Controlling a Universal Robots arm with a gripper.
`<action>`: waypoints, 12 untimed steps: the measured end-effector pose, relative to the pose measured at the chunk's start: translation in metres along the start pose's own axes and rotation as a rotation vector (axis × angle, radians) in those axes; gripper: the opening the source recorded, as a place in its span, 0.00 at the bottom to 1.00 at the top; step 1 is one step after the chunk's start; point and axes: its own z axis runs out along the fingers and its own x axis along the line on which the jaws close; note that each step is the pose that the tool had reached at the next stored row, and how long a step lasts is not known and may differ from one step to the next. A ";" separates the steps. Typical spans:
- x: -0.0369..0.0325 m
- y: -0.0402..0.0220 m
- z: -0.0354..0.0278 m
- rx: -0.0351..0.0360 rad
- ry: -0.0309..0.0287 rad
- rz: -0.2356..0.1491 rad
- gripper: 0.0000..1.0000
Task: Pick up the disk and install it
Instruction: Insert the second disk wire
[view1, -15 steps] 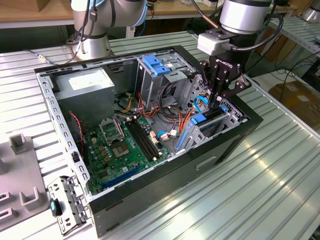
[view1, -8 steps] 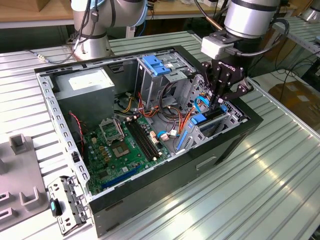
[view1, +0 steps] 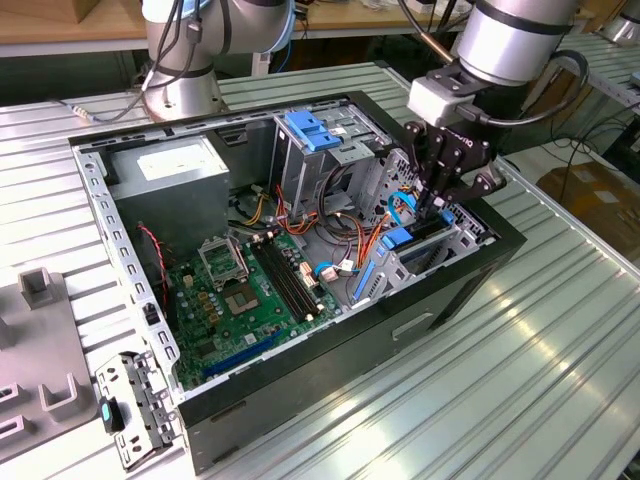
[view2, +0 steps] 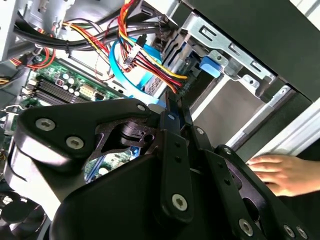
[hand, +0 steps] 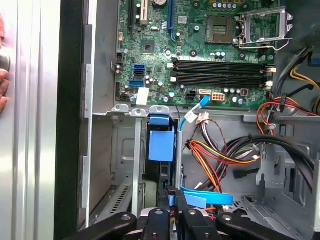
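Ribbed metal slats form the table (view1: 560, 330), and on it lies the open black case (view1: 300, 400) of a computer, its side panel off so the inside faces up. Beyond the case, at the exterior view's top, stands the round base of a grey arm (view1: 180, 90); a second arm section (view1: 510, 40) reaches in from the exterior view's upper right and carries the black gripper (view1: 432, 200) down into the drive cage (view1: 455, 235) at the case's end on the exterior view's right. A grey power supply (view1: 170, 175) with a white sticker sits in the far corner toward the exterior view's left, and the green motherboard (view1: 240, 300) covers the case floor. A light-blue bracket (view1: 315, 130) rests on the upper bay near the middle. Red, yellow and black cables (view1: 345, 235) run between the board and the cage. In both wrist views the gripper's fingers (hand: 172, 210) stand close together, clamped on the thin edge of the disk (hand: 161, 140), which stands on edge in a slot of the cage with its blue rail facing the camera; the disk's blue rail (view1: 398, 238) also shows in the exterior view just below the gripper. A flat blue data cable (hand: 207, 197) curves just beside the fingers. A person's hand (view2: 280, 172) rests on the table outside the case wall.
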 end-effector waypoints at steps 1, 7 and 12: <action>0.0032 0.0001 0.0002 0.0002 -0.0072 0.002 0.16; 0.0142 0.0007 0.0011 0.0026 -0.0736 0.014 0.16; 0.0191 0.0009 0.0025 0.0035 -0.0977 0.018 0.16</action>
